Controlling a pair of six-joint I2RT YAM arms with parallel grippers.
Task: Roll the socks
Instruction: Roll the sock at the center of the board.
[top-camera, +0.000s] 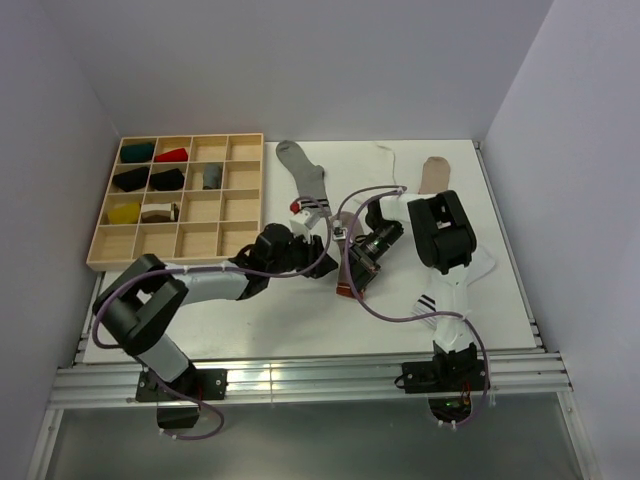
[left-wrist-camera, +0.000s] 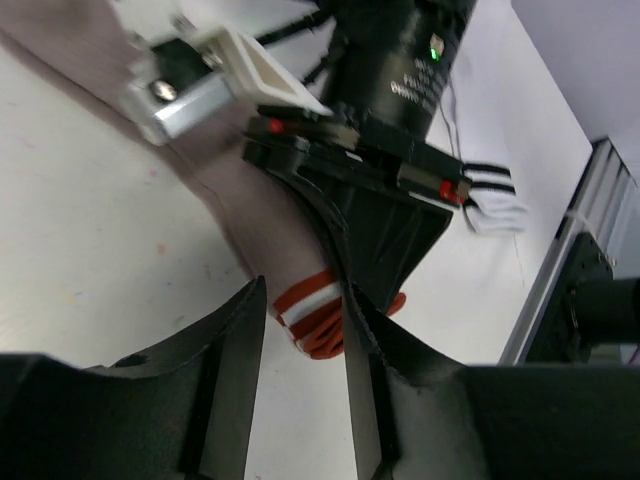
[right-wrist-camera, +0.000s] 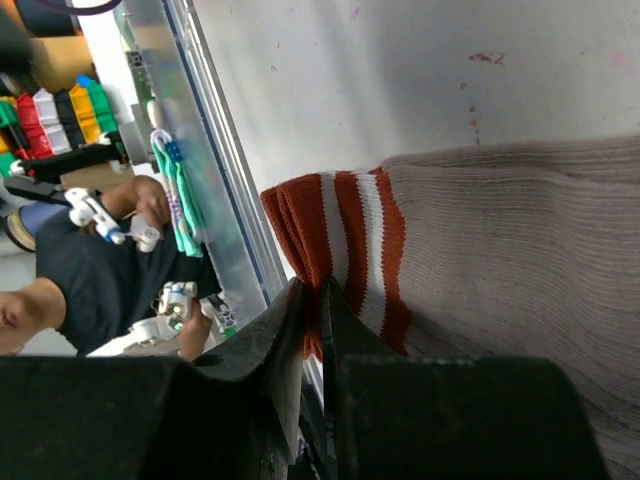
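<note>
1. R gripper: fingers are pressed together, pinching the red-white cuff edge of the taupe sock, which is laid flat on the table.
2. L gripper: fingers are held part-spread and empty, w/ the same cuff still beyond their tips.
3. Only the R gripper is at that cuff near table centre; the L is still short of it. The sock's toe end is seen toward the far edge, well apart from them.
4. Progress (judged): no turn of the cuff is seen, so this roll is taken as barely begun. Several bundles, prob. finished socks, are held in cells of the tray at far left.
5. Left to do (judged): the taupe sock, plus grey sock, white sock and striped sock, all seen unrolled on the table.
6. Hidden/unclear:
   - In top view, both sets of fingertips are covered by the arms.
   - Mid-length of the taupe sock is hidden under the R arm.
   - Striped sock is partly covered too, so single or pair cannot be told.
   - Bundles are too small to be confirmed as socks.
   - No partner for the taupe sock can be made out.
</note>
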